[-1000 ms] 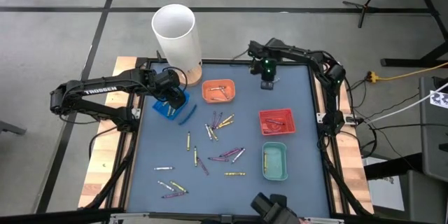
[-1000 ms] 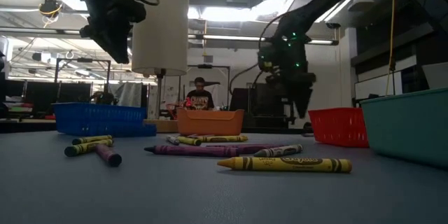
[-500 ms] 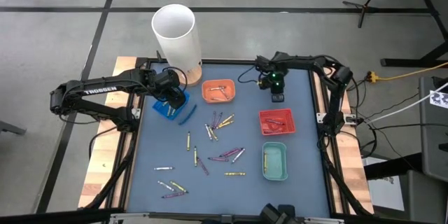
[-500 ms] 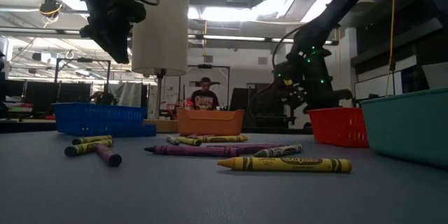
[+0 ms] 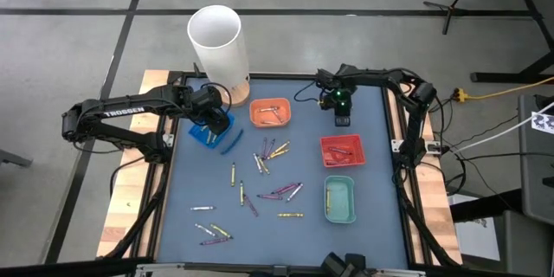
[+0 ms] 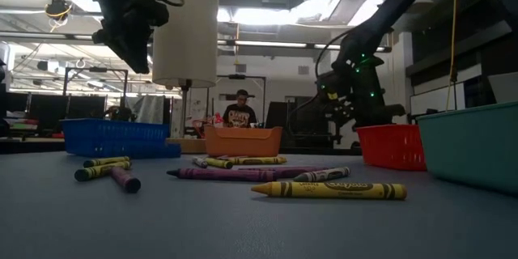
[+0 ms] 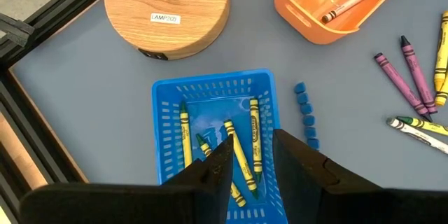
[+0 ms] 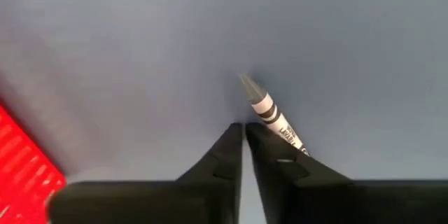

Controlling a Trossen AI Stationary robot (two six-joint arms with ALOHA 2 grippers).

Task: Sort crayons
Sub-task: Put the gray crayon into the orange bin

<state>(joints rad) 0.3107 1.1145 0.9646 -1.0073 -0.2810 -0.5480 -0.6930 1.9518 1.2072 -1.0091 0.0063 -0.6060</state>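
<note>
The right gripper (image 8: 243, 134) is shown low near the tabletop's far right corner, fingers nearly together beside a white crayon (image 8: 269, 115); a nudge could roll it. The left gripper (image 7: 250, 147), fingers apart and empty, is held over the blue tray (image 7: 166, 98).

**Both arms stretched over the table's far half**

Left arm reaching in from the left edge, elbow bent, wrist angled downward. Left gripper (image 5: 210, 121) raised above the surface at the table's far-left part, fingers (image 7: 217, 164) parted by a narrow gap, nothing between them. Right arm arching from the right edge toward the far middle, wrist pointing steeply down. Right gripper (image 5: 343, 119) low, close to the surface, fingers (image 8: 227, 147) drawn almost together, only a thin slit between the tips.
</note>
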